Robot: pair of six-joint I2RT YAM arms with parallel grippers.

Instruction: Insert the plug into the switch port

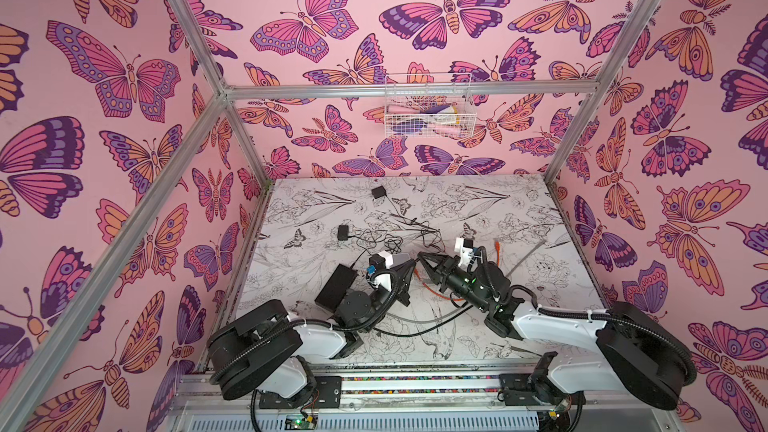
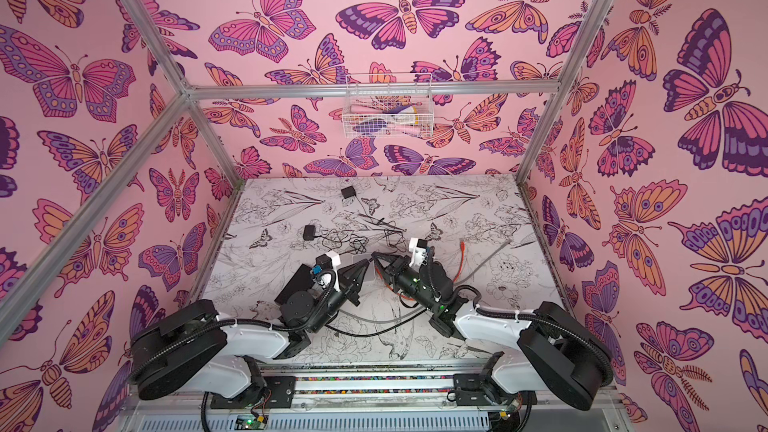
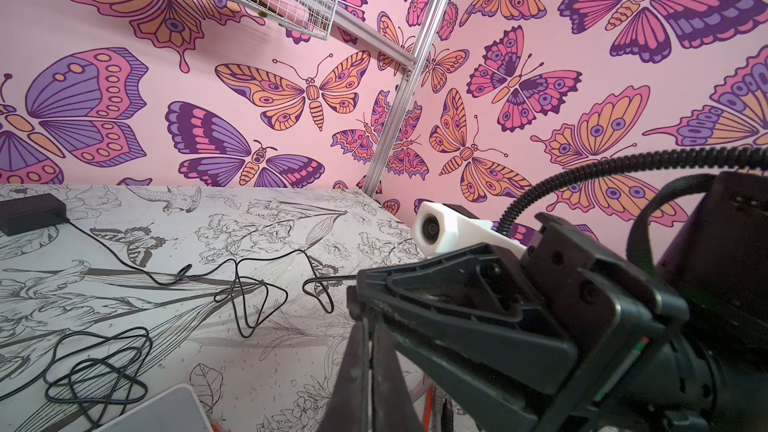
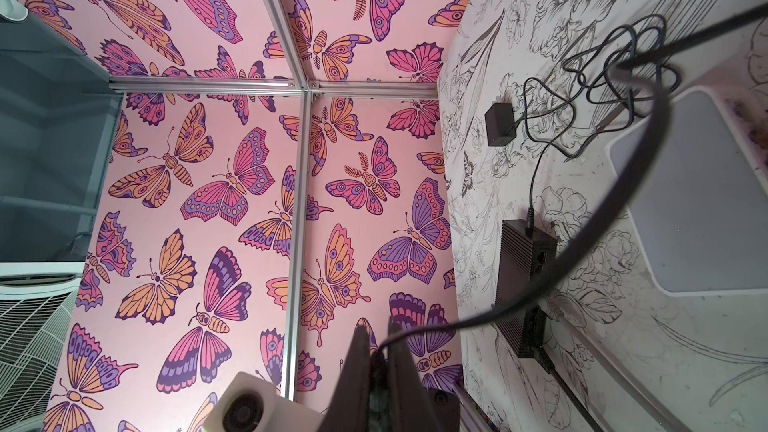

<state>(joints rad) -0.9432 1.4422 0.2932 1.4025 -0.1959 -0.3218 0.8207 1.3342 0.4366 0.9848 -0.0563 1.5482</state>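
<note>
The switch [image 1: 334, 284] [image 4: 525, 284] is a black ribbed box lying left of centre, with ports along one side and a thin cable plugged into its end. My right gripper [image 4: 378, 326] [image 1: 419, 254] hovers mid-table, shut on a thin black cable [image 4: 582, 251] that arcs away from its fingertips. A pale clear piece deep between the fingers [image 4: 380, 384] looks like the plug. My left gripper [image 3: 370, 322] [image 1: 411, 263] is shut, its tips right under the right gripper's tips [image 3: 357, 288]. I see nothing held in it.
Two small black adapters [image 1: 378, 192] [image 1: 343, 232] trail tangled thin black cables [image 1: 388, 243]. A flat white device [image 4: 698, 209] lies under the grippers. An orange cable [image 1: 496, 249] and a grey cable [image 1: 525, 257] lie to the right. A wire basket [image 1: 428, 105] hangs on the back wall.
</note>
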